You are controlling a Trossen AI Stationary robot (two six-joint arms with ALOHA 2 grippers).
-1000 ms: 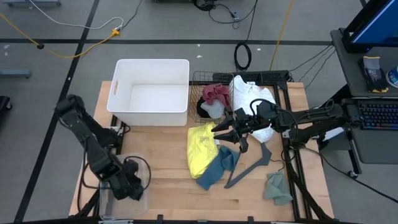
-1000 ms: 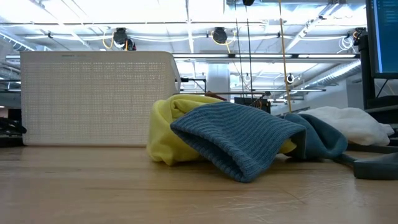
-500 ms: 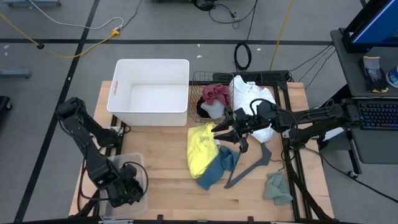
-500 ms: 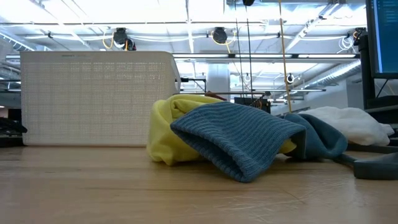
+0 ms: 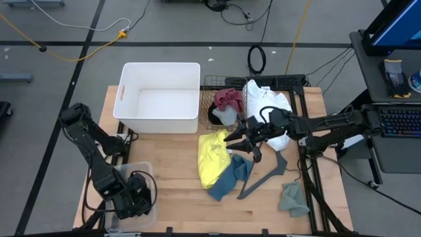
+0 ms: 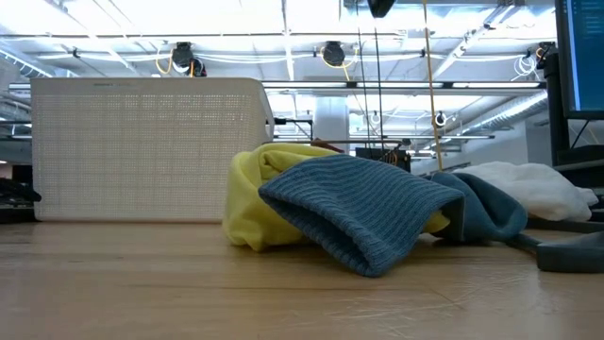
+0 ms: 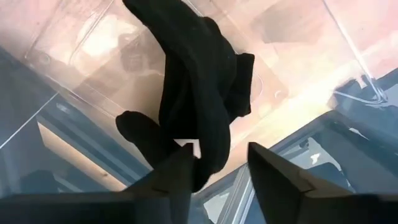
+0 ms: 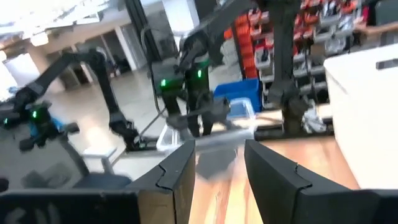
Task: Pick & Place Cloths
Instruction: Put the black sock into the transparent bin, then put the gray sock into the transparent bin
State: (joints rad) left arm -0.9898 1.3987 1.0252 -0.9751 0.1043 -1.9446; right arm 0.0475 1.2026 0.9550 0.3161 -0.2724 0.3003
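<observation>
Hovering at lower left over the clear bin (image 5: 146, 212) with left gripper (image 7: 217, 171) parted, dropping a black cloth (image 7: 199, 87) inside; right gripper (image 5: 238, 143), empty and half-spread, waiting mid-frame above the yellow cloth (image 5: 212, 158).

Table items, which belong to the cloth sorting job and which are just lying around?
Job: yellow cloth, blue-teal cloth, white cloth, maroon cloth, grey-green cloth, black cloth.
Lying about: hanger, white bin, wire basket.

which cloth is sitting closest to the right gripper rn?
The yellow cloth: the right gripper hovers at its upper right edge. The blue-teal cloth lies just below; the maroon cloth sits in the wire basket.
</observation>
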